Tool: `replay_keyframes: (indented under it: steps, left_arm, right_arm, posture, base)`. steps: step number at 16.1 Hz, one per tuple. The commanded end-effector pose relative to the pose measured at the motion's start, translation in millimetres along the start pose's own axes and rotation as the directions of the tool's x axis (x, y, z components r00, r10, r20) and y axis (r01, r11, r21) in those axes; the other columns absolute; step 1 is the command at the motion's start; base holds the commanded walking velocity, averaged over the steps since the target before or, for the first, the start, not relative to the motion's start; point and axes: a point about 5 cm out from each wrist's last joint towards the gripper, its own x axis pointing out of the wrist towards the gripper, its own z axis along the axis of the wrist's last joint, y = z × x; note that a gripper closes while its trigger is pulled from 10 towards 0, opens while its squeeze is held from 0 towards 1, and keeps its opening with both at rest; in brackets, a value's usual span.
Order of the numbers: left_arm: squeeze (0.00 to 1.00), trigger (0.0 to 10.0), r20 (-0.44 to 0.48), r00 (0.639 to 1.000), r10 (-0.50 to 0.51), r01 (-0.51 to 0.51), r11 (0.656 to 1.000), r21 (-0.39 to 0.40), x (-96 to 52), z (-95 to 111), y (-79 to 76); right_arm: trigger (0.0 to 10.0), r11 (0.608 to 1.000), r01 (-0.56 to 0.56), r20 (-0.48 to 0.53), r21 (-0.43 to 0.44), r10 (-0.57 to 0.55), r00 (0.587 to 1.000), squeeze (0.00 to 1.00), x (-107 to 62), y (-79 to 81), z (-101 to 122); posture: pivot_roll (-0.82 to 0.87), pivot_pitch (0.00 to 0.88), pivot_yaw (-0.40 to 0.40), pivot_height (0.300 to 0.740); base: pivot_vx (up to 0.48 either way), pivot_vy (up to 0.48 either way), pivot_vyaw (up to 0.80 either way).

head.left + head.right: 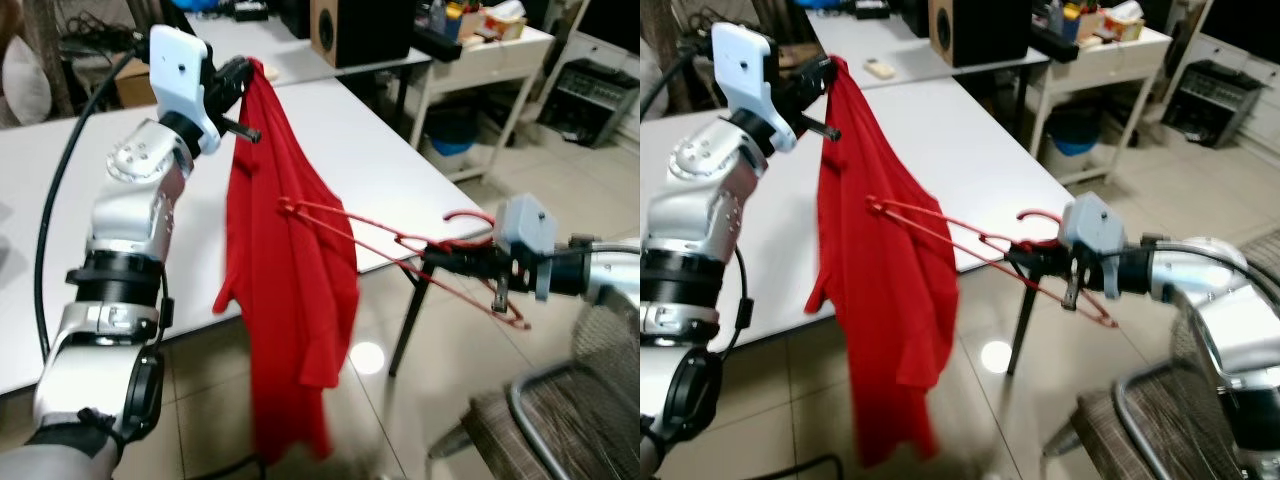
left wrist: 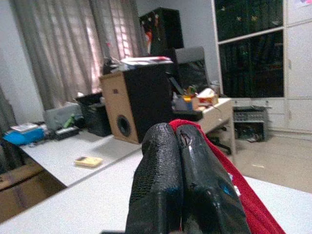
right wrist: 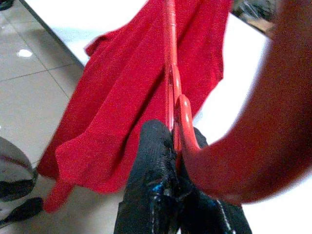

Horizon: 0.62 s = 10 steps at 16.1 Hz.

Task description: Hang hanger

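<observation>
Left eye view: left gripper (image 1: 240,78) is raised high over the white table (image 1: 330,130), fingers pinched tight on the top edge of a red shirt (image 1: 285,270), prob. at the collar or shoulder. Held up like that, the fabric drops free past the table's near edge toward the tiled floor (image 1: 470,370), which opens it out for the hanger. Right gripper (image 1: 450,256) reaches in from the robot's right, off the table's near right corner, clamped on the neck of a red wire hanger (image 1: 400,245) just below the hook. Hanger lies roughly level; one arm tip touches or pokes into the shirt abt halfway down. Can't tell if it's inside the cloth or just against it. My read: the level hold lets that arm be threaded into the garment, and a grip at the neck keeps the hook free for hanging later.

Left wrist view: both black pads (image 2: 161,180) pressed together, red cloth squeezed btwn them.

Right wrist view: fingers (image 3: 151,195) closed round the wire, shirt beyond.

Labels/writing: none legible. Speaker box (image 1: 360,25) and clutter sit at the far edge, no brand readable.
</observation>
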Motion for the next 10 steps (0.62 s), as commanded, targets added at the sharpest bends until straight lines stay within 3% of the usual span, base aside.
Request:
replay_keyframes:
  steps: [1,5,10]
  left_arm:
    - [0.0,10.0,0.03,0.999,0.017,-0.017,1.0,0.02,-2.2,11.7,9.5]
    - [0.0,10.0,0.04,0.993,-0.115,0.114,0.993,0.039,3.2,19.1,-7.7]
    - [0.0,10.0,0.075,0.962,-0.263,0.261,0.965,0.036,-4.1,35.6,-25.3]
  right_arm:
    - [10.0,0.999,-0.034,0.016,-0.026,0.035,0.999,0.0,6.6,-0.1,4.2]
    - [10.0,0.992,-0.122,0.003,-0.037,0.122,0.992,0.0,21.8,-2.0,-0.5]
    - [10.0,0.985,-0.163,0.033,-0.049,0.164,0.986,0.0,50.7,-15.5,1.5]
  posture:
    - [-0.17,0.0,0.033,0.74]
    - [-0.15,0.0,0.02,0.74]
    - [-0.1,0.0,-0.005,0.74]
  base:
    - [0.424,0.0,0.0]
    - [0.086,0.0,0.0]
    - [0.0,0.0,0.0]
